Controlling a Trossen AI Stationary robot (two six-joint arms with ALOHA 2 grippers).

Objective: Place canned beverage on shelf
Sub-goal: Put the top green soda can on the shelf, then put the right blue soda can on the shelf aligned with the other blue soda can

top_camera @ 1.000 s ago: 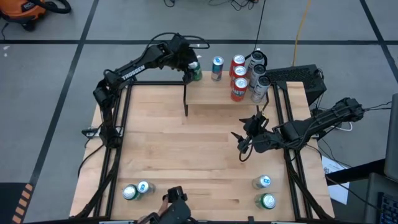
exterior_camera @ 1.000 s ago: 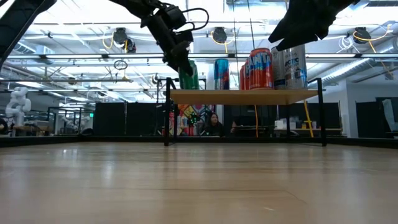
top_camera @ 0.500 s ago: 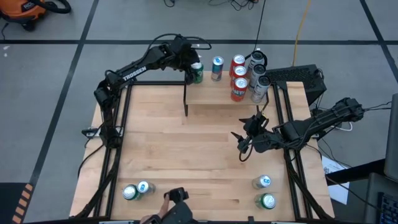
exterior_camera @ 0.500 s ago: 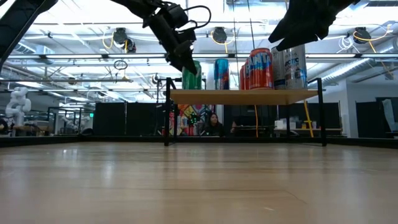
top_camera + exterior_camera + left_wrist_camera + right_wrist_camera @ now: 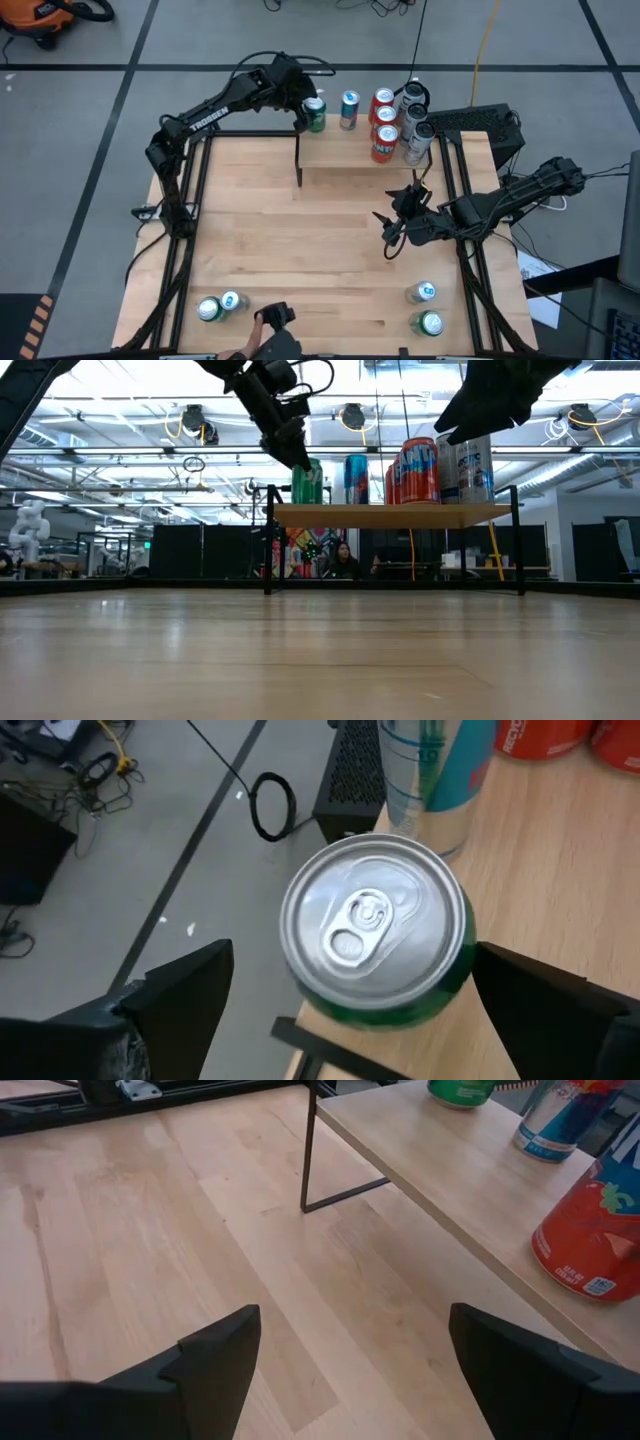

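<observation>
Since a second ago the left gripper point(image 5: 303, 103) has let go of the green can point(image 5: 316, 116) and spread wide, easing back toward 10 o'clock — its fingers point(image 5: 180, 1005) now flank the can top without touching. That can stands upright on the shelf point(image 5: 345, 150) at its left end, near the back-left corner, likely put there to leave room beside the row. Moving right along the shelf: a blue can point(image 5: 348, 108), then red cans point(image 5: 384, 128) and silver cans point(image 5: 415, 122) clustered at 1 o'clock. At 3 o'clock the right gripper point(image 5: 392, 228) waits above the bare tabletop point(image 5: 300, 260), jaws wide and empty. More cans point(image 5: 218, 305) remain at the table's near edge — 7 and 5 o'clock.
</observation>
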